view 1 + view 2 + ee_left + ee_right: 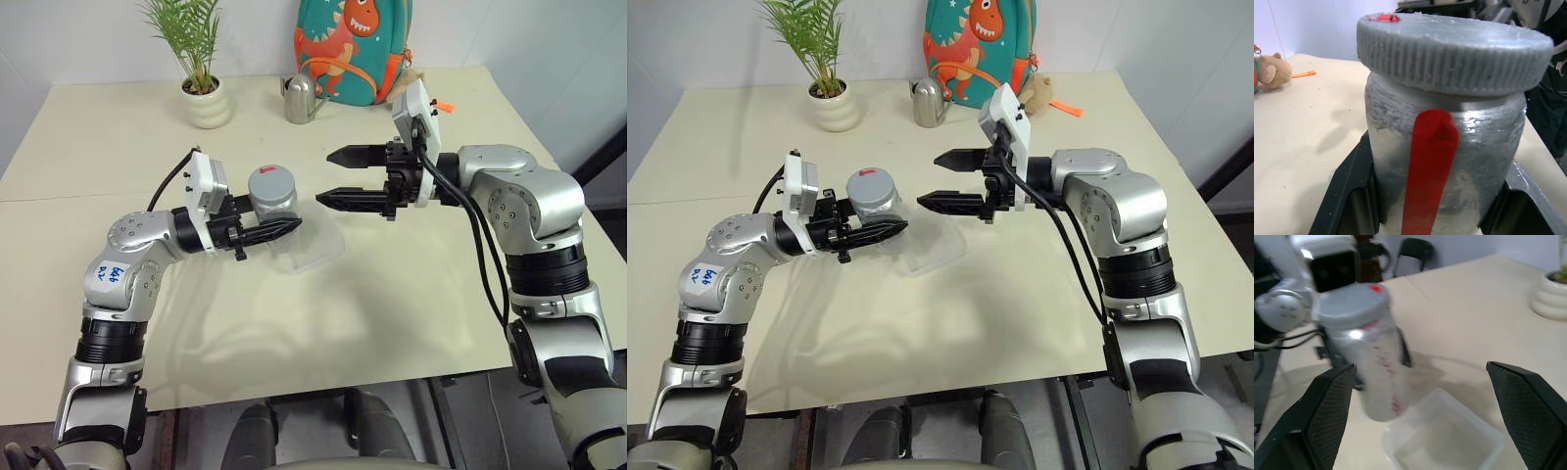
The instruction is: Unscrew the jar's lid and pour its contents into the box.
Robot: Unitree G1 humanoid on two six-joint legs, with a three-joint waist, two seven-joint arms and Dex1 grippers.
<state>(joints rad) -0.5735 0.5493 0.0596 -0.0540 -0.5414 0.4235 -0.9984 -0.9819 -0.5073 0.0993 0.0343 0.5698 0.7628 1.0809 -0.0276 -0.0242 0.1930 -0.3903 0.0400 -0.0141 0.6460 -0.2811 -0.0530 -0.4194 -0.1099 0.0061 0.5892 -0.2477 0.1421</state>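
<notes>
Unscrewing not yet begun: small silvery cylindrical jar (275, 201) clamped upright in left hand (257, 231) above clear plastic box (315, 247), ribbed grey lid (271, 182) still on, right hand (345, 177) spread wide beside it, needing to close on lid and twist.

The left gripper (884, 233) clamps the lidded jar (874, 195), seemingly above the box (933, 247).

Beige table (411, 323), white wall (88, 39), black chair (1413, 252) behind.
</notes>
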